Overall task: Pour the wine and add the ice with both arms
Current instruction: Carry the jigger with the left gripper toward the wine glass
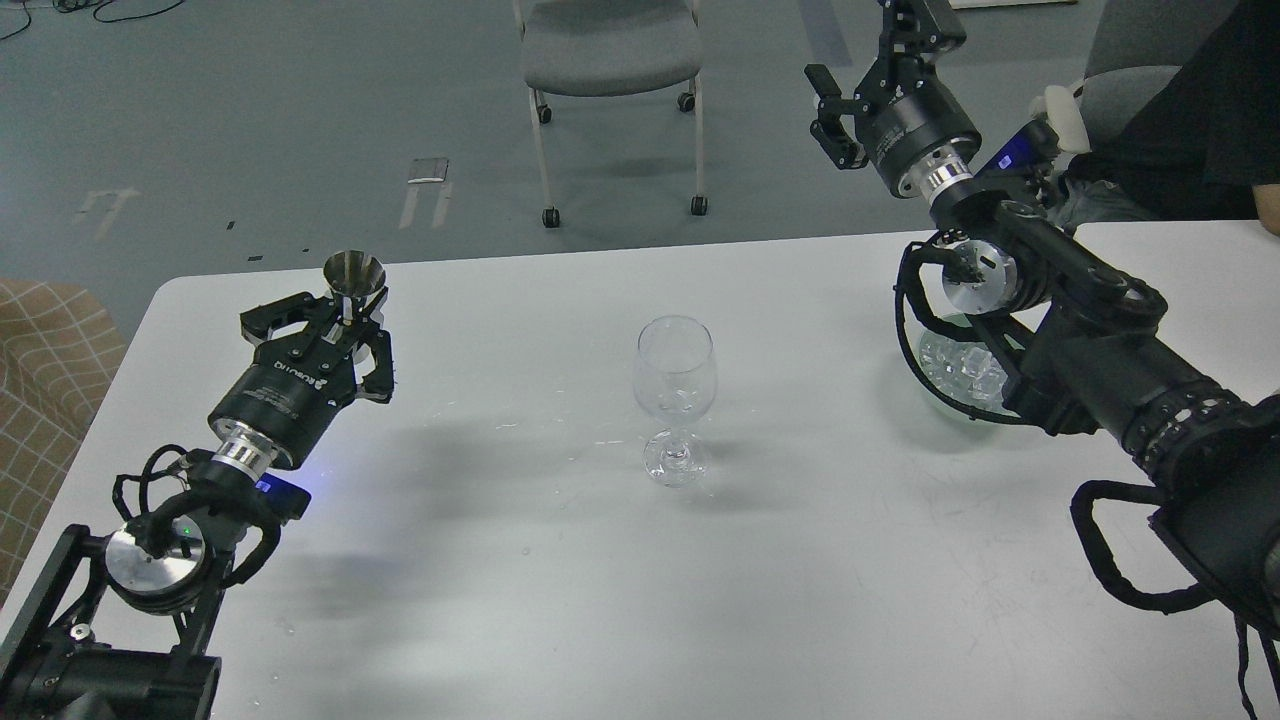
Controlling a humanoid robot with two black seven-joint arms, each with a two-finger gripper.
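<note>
An empty clear wine glass (674, 385) stands upright at the middle of the white table (520, 600). My left gripper (340, 318) is shut on a small steel measuring cup (354, 272) and holds it upright above the table's left part, well left of the glass. My right gripper (880, 65) is raised beyond the table's far right edge, fingers spread, with nothing between them. A pale green bowl (950, 408) with clear ice cubes (950, 358) sits at the right, mostly hidden behind my right forearm.
A grey wheeled chair (610, 50) stands on the floor behind the table. A person in black (1190, 110) sits at the far right corner. A checkered brown seat (45, 360) is beside the table's left edge.
</note>
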